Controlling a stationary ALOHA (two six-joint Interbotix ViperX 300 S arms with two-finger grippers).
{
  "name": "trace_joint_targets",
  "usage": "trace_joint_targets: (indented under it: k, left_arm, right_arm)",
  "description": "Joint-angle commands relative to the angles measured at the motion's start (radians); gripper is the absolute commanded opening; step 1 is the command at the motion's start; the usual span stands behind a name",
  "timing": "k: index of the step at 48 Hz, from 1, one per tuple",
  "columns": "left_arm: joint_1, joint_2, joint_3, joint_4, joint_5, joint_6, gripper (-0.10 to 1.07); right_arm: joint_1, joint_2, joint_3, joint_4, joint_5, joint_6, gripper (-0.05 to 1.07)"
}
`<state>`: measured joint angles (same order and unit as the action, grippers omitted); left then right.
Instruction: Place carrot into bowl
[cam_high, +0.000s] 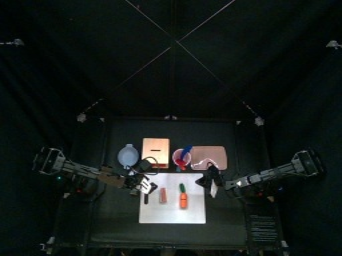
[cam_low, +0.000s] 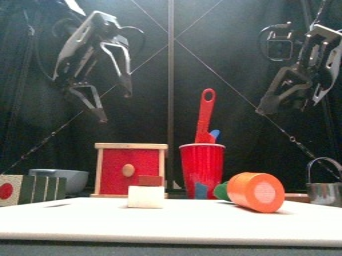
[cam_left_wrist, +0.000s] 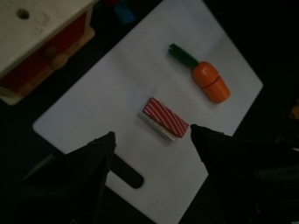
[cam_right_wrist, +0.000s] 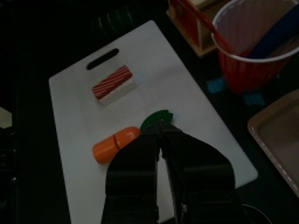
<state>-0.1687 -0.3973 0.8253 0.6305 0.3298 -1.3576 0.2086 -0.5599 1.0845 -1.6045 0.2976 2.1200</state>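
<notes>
The carrot (cam_high: 183, 190), short and orange with a green tip, lies on the white cutting board (cam_high: 174, 212). In the front view the carrot (cam_low: 254, 191) is near and large at the right. The pale grey-blue bowl (cam_high: 128, 155) stands off the board's far left corner. My left gripper (cam_left_wrist: 152, 133) hangs open above the board, over a red striped stick (cam_left_wrist: 166, 119), with the carrot (cam_left_wrist: 212, 80) beyond it. My right gripper (cam_right_wrist: 163, 133) is raised over the carrot's green tip (cam_right_wrist: 156, 118). Its jaws stand only slightly apart, holding nothing.
A red cup (cam_low: 203, 171) with a red spatula and a red wooden box (cam_low: 131, 170) stand behind the board. A tan tray (cam_high: 211, 157) lies at the back. The red striped stick's white base (cam_low: 144, 197) sits in front.
</notes>
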Motion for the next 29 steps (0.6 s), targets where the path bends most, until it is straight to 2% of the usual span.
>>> trace_joint_targets:
  k: [1,8,18,23,29]
  left_arm:
    - [0.011,-0.071,0.044,0.121,-0.143,-0.005,0.98]
    - [0.040,-0.143,0.120,0.322,-0.305,-0.003,0.98]
    - [0.077,-0.175,0.150,0.537,-0.377,0.014,0.98]
    - [0.081,-0.186,0.147,0.591,-0.385,0.035,0.98]
    - [0.081,-0.199,0.149,0.589,-0.387,0.044,0.98]
  right_arm:
    - [0.002,-0.015,-0.035,-0.028,0.002,-0.002,0.41]
    - [0.003,-0.023,-0.063,-0.066,0.003,-0.003,0.41]
    - [0.018,-0.040,-0.095,-0.167,0.003,-0.002,0.41]
    - [0.035,-0.049,-0.103,-0.202,0.005,-0.002,0.41]
    - [0.043,-0.052,-0.106,-0.209,0.018,0.000,0.41]
